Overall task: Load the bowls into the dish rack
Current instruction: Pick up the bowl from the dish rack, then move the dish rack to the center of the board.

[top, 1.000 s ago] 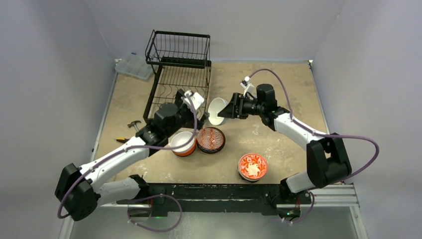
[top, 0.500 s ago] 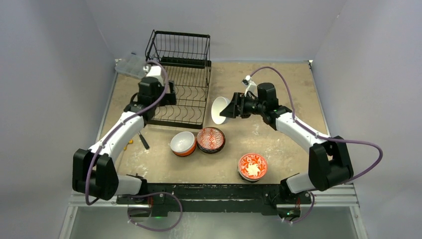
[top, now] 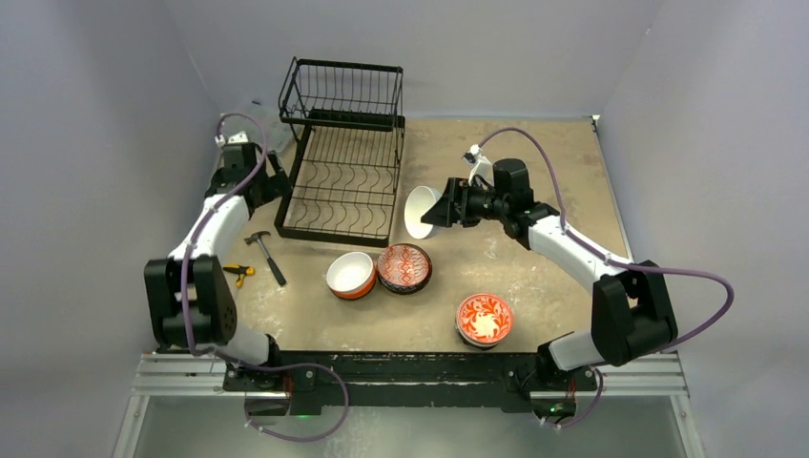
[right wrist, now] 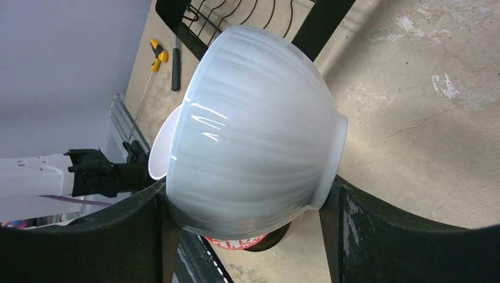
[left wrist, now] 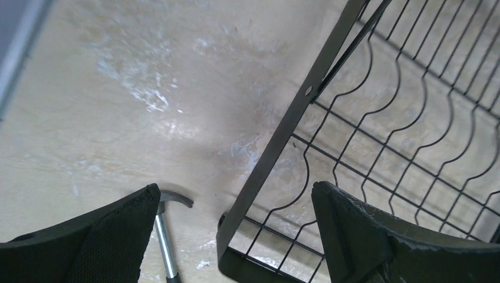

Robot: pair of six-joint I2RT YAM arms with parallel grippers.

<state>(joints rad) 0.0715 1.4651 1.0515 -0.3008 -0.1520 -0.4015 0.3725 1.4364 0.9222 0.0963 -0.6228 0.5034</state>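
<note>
Hold the white bowl (right wrist: 253, 130) on edge, as your right tool (top: 435, 211) has it, and ease its rim down into a slot of the dish rack (top: 343, 181) just beyond the tool. That tool is partly spread, clamped across the bowl. Past the rack, your left tool (left wrist: 234, 194) gapes wide over the corner, holding nothing.

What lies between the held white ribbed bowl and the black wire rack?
Nothing: the top view shows only bare tan tabletop between the white ribbed bowl in the right gripper and the black wire dish rack.
</note>
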